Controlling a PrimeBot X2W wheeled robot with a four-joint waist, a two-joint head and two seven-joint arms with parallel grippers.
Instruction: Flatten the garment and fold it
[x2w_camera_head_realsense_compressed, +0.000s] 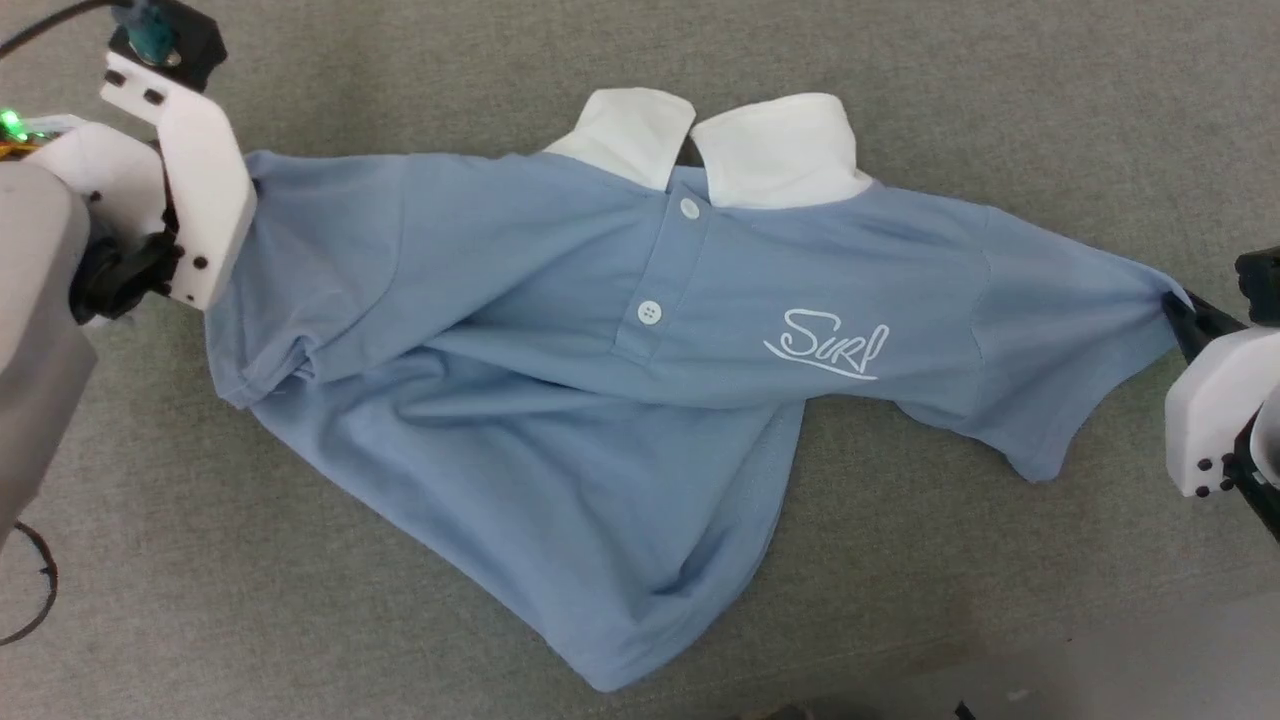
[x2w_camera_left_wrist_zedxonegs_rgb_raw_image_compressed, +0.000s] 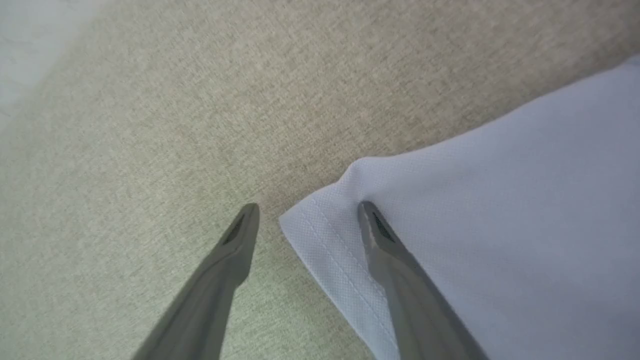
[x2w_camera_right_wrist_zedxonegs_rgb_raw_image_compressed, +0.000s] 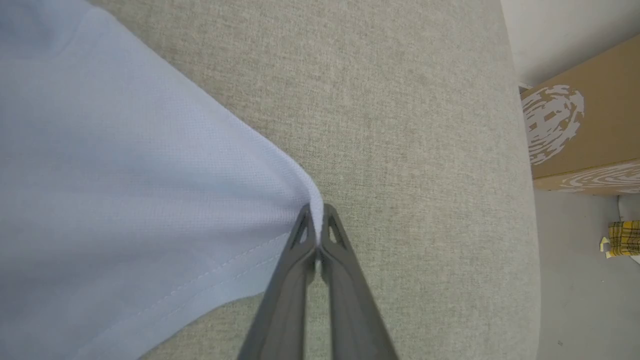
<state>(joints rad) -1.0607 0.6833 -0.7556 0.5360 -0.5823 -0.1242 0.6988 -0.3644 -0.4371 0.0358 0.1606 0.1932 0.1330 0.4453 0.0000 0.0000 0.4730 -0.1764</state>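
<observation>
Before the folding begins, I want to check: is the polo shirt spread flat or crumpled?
Crumpled, not flat. The polo shirt lies front up, but a long fold crosses below the chest and the hem bunches.

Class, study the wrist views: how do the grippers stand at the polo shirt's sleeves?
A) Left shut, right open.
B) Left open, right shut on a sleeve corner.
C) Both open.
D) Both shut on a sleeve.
B: the left gripper stands spread around one sleeve corner of the polo shirt, while the right gripper pinches the other sleeve's corner.
</observation>
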